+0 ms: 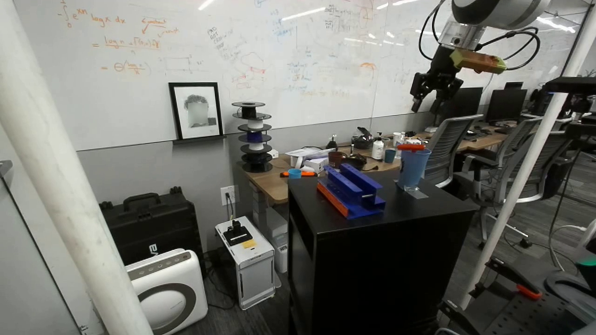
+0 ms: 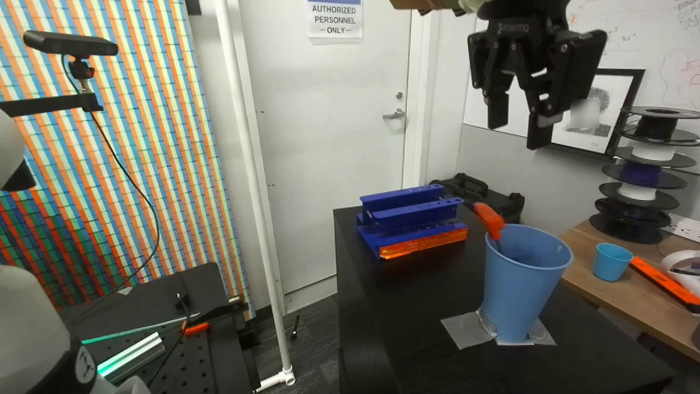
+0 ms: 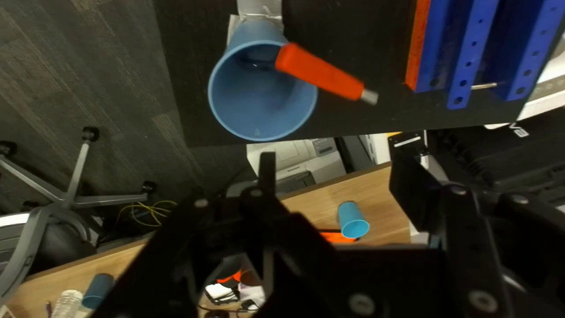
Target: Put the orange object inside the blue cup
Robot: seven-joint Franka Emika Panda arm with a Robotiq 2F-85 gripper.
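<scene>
The light-blue cup stands upright, taped to the black cabinet top, in both exterior views (image 1: pixel 413 170) (image 2: pixel 517 295). The wrist view looks into the cup (image 3: pixel 260 110). The orange object, a short stick with a grey tip, is tilted at the cup's rim in both exterior views (image 1: pixel 410 147) (image 2: pixel 490 220). In the wrist view the orange object (image 3: pixel 320 73) is partly over the opening, its grey tip pointing outside. It is blurred; I cannot tell whether it touches the rim. My gripper (image 1: pixel 426 109) is open and empty, well above the cup, also in an exterior view (image 2: pixel 518 125) and the wrist view (image 3: pixel 340 176).
A darker blue slotted box with orange-red sides (image 1: pixel 354 195) lies beside the cup on the black cabinet (image 1: pixel 396 228). A wooden desk behind holds a smaller blue cup (image 2: pixel 611 262), stacked spools (image 2: pixel 648 175) and clutter. White poles (image 1: pixel 526 163) stand at the sides.
</scene>
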